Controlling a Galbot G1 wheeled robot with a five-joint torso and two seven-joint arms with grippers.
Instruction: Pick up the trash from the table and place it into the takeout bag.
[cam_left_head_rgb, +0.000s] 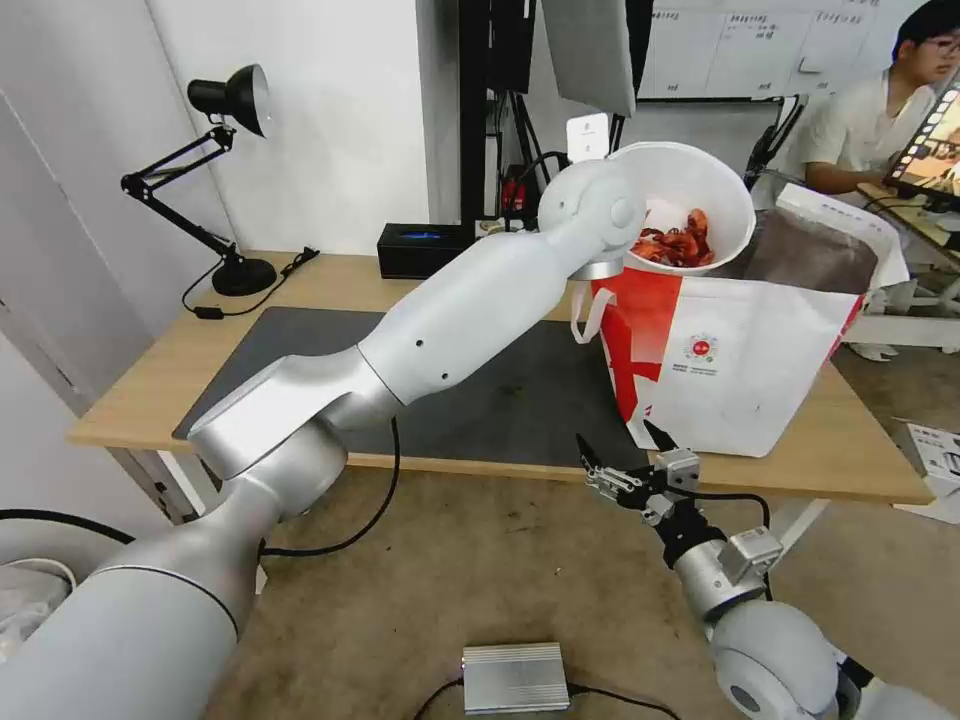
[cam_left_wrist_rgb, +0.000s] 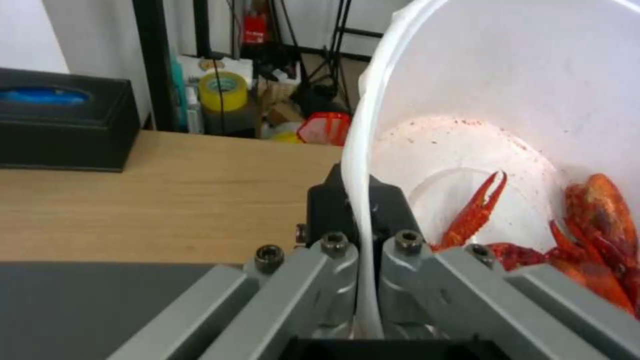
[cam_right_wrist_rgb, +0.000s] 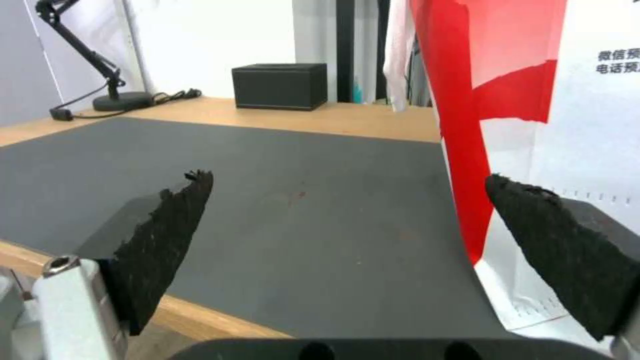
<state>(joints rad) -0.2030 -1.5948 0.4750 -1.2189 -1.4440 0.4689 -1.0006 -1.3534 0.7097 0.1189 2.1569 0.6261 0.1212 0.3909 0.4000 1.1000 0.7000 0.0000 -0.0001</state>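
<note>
Head view, left arm: we are reaching across the table (cam_left_head_rgb: 300, 290) and holding the white bowl of red shells (cam_left_head_rgb: 690, 200) tilted over the open mouth of the takeout bag (cam_left_head_rgb: 740, 370), so that the shells slide toward the low side of the bowl and the bag beneath.
Head view, right arm: we are keeping the right gripper (cam_left_head_rgb: 630, 465) parked just off the near table edge, beside the bag's front corner, its fingers spread and empty, out of the way of the pour.
Head view, mat: the dark grey mat (cam_left_head_rgb: 500, 390) is lying bare where we can see it; we judge the bowl to be the last of the trash.
Left wrist view: the left gripper (cam_left_wrist_rgb: 363, 250) is pinching the bowl's thin rim between its closed pads, one inside and one outside the wall, which is why the bowl is hanging steeply. The black box (cam_left_wrist_rgb: 63, 125) is sitting at the back, untouched.
Right wrist view: the black fingertips (cam_right_wrist_rgb: 167, 225) are standing wide apart over the mat, with the bag's red panel close by.
</note>
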